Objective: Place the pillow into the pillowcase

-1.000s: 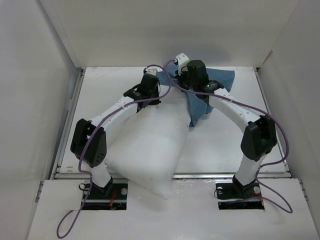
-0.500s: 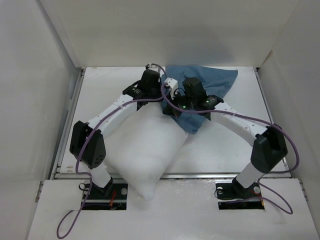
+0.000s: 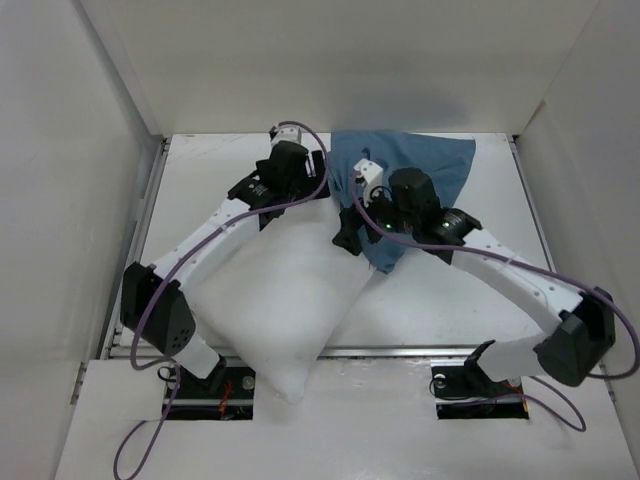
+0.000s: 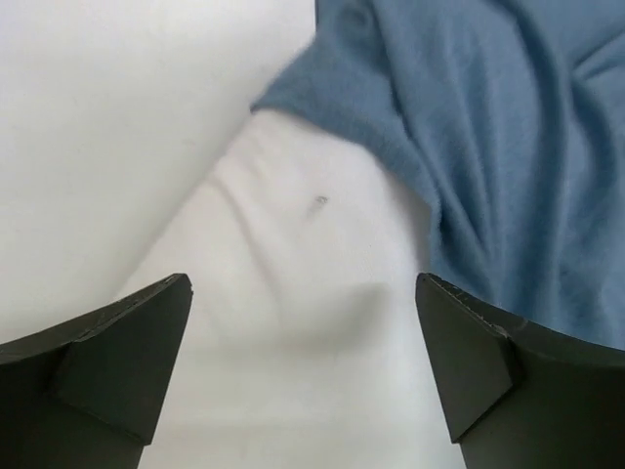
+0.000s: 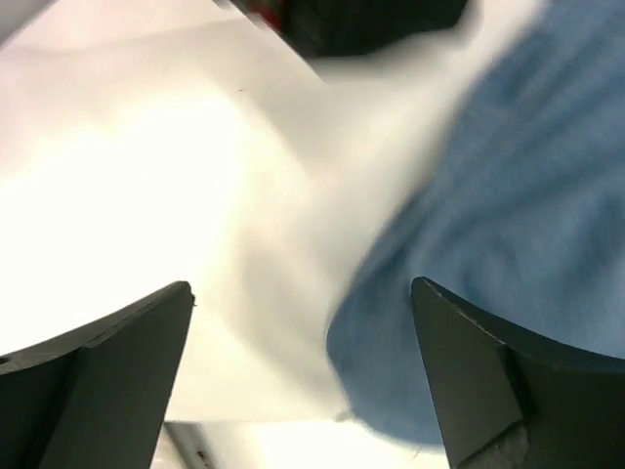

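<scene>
**Both pincers wide at the pillow's far end**

My left pincer (image 4: pixel 303 283) gaped wide and empty above the far corner of the pillow (image 3: pixel 275 300). My right pincer (image 5: pixel 303 288) stood just as wide at the pillow's far right edge (that view was badly blurred). The pillowcase (image 3: pixel 425 165) lay crumpled beyond the pillow, overlapping that corner. My right arm (image 3: pixel 500 265) hid part of it, and I could not make out its opening.

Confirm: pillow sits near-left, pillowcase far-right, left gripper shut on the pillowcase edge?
Wrong on the grip: the left gripper is open and holds nothing, hovering over the pillow beside the pillowcase edge, per the left wrist view. Positions are right.
</scene>
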Controlling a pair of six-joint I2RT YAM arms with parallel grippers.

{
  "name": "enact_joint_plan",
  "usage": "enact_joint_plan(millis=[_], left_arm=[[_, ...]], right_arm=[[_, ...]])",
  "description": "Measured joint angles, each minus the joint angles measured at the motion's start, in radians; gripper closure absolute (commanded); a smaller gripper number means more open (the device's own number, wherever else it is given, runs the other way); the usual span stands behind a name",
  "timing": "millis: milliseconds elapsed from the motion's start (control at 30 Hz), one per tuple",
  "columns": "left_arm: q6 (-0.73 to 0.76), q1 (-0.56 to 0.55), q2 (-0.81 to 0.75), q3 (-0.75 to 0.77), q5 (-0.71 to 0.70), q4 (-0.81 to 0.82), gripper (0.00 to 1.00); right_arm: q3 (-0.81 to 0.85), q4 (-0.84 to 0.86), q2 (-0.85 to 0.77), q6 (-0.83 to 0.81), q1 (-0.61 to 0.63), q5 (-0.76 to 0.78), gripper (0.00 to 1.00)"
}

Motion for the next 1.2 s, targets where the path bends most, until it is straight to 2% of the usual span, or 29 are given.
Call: enact_joint_plan(millis=[133, 233, 333, 500, 533, 567, 600, 633, 700, 733, 800, 900, 1033, 1067, 1200], left_arm=[[0.003, 0.025, -0.106, -0.003, -0.043, 0.023, 0.0], [0.016, 0.056, -0.119, 0.014, -0.043, 0.05, 0.0], [0.032, 0.072, -0.032, 0.096, -0.024, 0.063, 0.0], [0.064, 0.071, 0.229, 0.284, 0.051, 0.072, 0.02], [0.068, 0.071, 0.281, 0.31, 0.068, 0.074, 0.08], [0.072, 0.07, 0.323, 0.327, 0.08, 0.072, 0.2], [0.076, 0.07, 0.365, 0.337, 0.096, 0.071, 0.54], [0.074, 0.069, 0.4, 0.338, 0.108, 0.065, 0.73], [0.082, 0.068, 0.446, 0.337, 0.126, 0.045, 0.97], [0.084, 0.068, 0.453, 0.327, 0.13, 0.048, 1.0], [0.083, 0.068, 0.432, 0.285, 0.133, 0.076, 1.0], [0.074, 0.068, 0.322, 0.133, 0.122, 0.161, 1.0], [0.046, 0.042, 0.127, -0.049, 0.109, 0.206, 0.97], [0.039, 0.029, 0.085, -0.08, 0.108, 0.204, 0.88], [0.013, -0.034, -0.035, -0.156, 0.133, 0.159, 0.3]], right_arm=[[-0.042, -0.031, -0.136, 0.067, 0.001, 0.114, 0.0], [-0.07, -0.061, -0.189, 0.125, 0.001, 0.203, 0.0], [-0.112, -0.094, -0.198, 0.18, 0.001, 0.261, 0.0], [-0.203, -0.098, -0.15, 0.275, 0.001, 0.291, 0.0], [-0.206, -0.095, -0.141, 0.281, 0.001, 0.293, 0.0], [-0.214, -0.072, -0.117, 0.303, 0.001, 0.314, 0.0], [-0.217, -0.055, -0.085, 0.326, 0.001, 0.343, 0.0], [-0.215, -0.037, -0.05, 0.347, 0.001, 0.373, 0.0], [-0.19, -0.026, 0.033, 0.391, 0.003, 0.461, 0.0], [-0.167, -0.029, 0.074, 0.412, 0.003, 0.504, 0.0], [-0.125, -0.049, 0.133, 0.45, -0.002, 0.584, 0.0], [-0.082, -0.085, 0.16, 0.484, -0.041, 0.647, 0.0], [-0.047, -0.113, 0.165, 0.486, -0.188, 0.685, 0.0], [-0.035, -0.112, 0.171, 0.482, -0.229, 0.71, 0.0], [0.021, -0.089, 0.196, 0.447, -0.36, 0.762, 0.0]])
